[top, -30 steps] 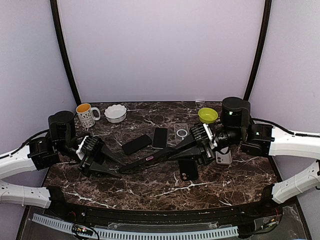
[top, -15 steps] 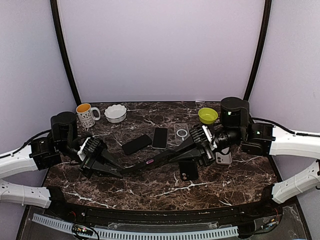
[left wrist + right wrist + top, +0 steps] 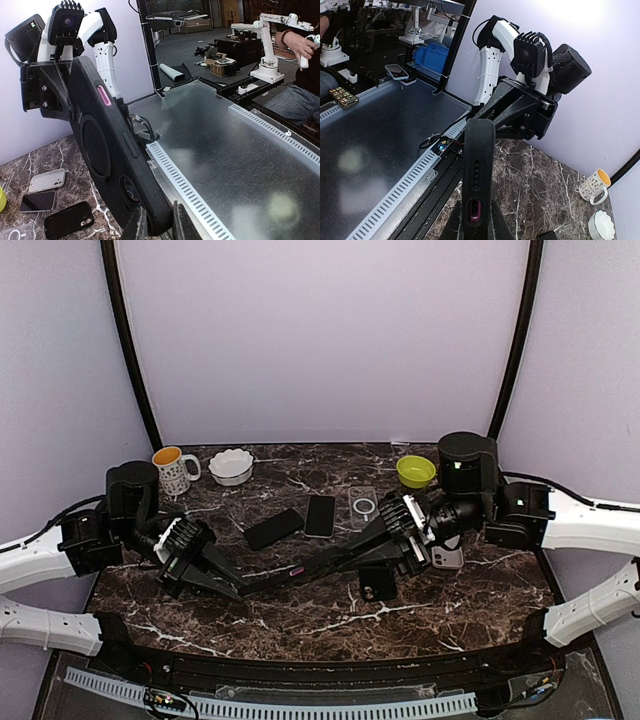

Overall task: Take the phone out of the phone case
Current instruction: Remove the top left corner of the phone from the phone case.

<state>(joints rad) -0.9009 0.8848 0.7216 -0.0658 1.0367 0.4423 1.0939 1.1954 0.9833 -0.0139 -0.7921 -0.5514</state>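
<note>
Black phone case (image 3: 305,567) — both grippers (image 3: 156,221) (image 3: 474,222) tight

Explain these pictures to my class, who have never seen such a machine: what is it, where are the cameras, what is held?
These are two robot arms bolted to a marble table, each ending in a two-finger gripper. The wide picture looks down from above and behind; the other two come from a camera on each wrist. The left gripper and right gripper each pinch one end of a black cased phone, held above the table. On it lie a mug, a white bowl, a green bowl, two dark phones and a clear case.
</note>
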